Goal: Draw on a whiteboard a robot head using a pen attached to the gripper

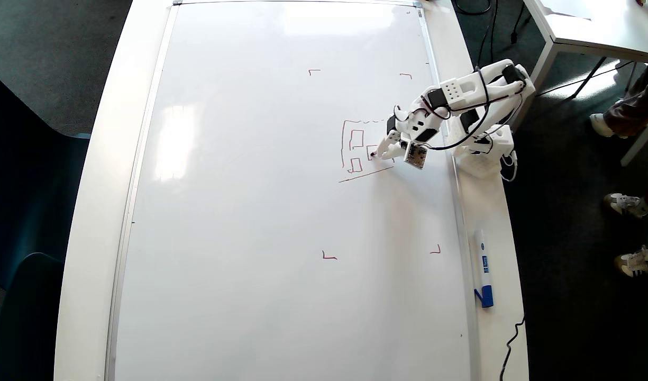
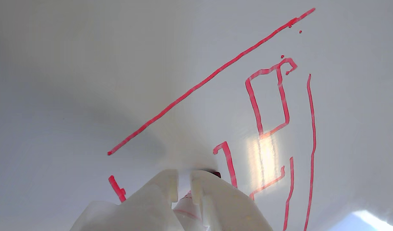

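**Pen tip on the board, inside a part-drawn robot head**

Your robot head (image 1: 359, 149) sits in the upper right part of the whiteboard (image 1: 281, 211) in the overhead view, close to the arm's base. So far you can see a red outline with a top edge, a long left side and a slanted bottom line that runs past the outline to the left. Inside it are 2 small rectangles stacked along the left side and a 3rd, unfinished one to their right. In the wrist view the slanted line (image 2: 212, 77) crosses the frame diagonally, and 1 closed rectangle (image 2: 268, 99) lies beside it.

The pen (image 1: 382, 149) reaches from the gripper (image 1: 390, 145) toward the drawing, and its dark tip meets the board at the unfinished rectangle. In the wrist view you look down between the 2 white fingers (image 2: 212, 199); they sit close together with the pen's barrel (image 2: 186, 208) clamped between them, and the tip (image 2: 214, 174) shows just past them.

Around the drawing, 4 red corner marks (image 1: 329, 256) frame a larger area of the board. The board lies on a white worktop (image 1: 493, 211). A white marker with a blue cap (image 1: 483, 267) lies on the worktop just beside the board's right edge, well below the arm.
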